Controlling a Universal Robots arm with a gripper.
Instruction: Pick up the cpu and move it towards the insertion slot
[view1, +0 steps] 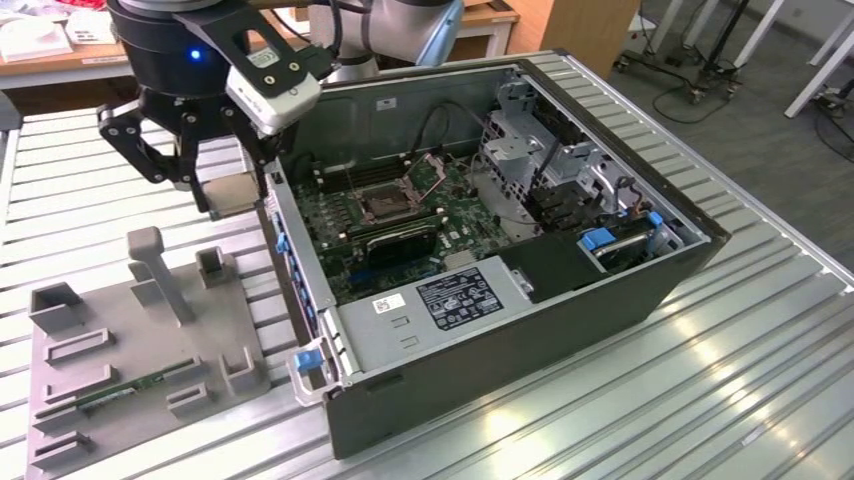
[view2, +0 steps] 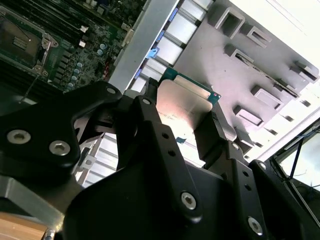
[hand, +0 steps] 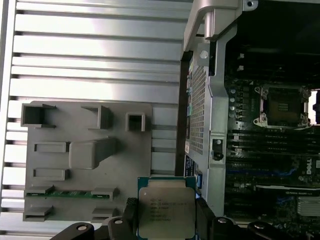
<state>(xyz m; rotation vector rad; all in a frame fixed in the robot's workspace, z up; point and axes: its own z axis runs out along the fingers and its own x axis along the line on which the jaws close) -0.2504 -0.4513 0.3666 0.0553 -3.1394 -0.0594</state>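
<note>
The gripper (view1: 227, 195) hangs above the slatted table (view1: 747, 360), its 2 black fingers (view2: 212, 137) pinching the cpu (hand: 166, 207) by opposite edges. In the first wrist view the chip's silvery face with its thin rim sits flat between the finger pads, lifted clear of the surface beneath. In the second wrist view the same chip (view2: 187, 102) shows as a pale plate with a green edge, clamped on both sides by the fingers. Below and just in front of the gripper lies the grey fixture plate (view1: 147, 340), with its upright posts and shallow pockets; a thin green memory stick (view1: 120, 392) rests in one of the pockets, well apart from the held chip. Just beside the gripper, toward the exterior view's right, stands the open computer case (view1: 534, 300), its near wall close to the fingers. Inside the case lies the green circuit board, and on it the insertion slot (view1: 384, 207), a square socket with a dark centre and a shiny metal frame; it is also seen in the first wrist view (hand: 282, 105) and the second wrist view (view2: 20, 42). The cpu is outside the case, separated from the slot by the case wall.
</note>
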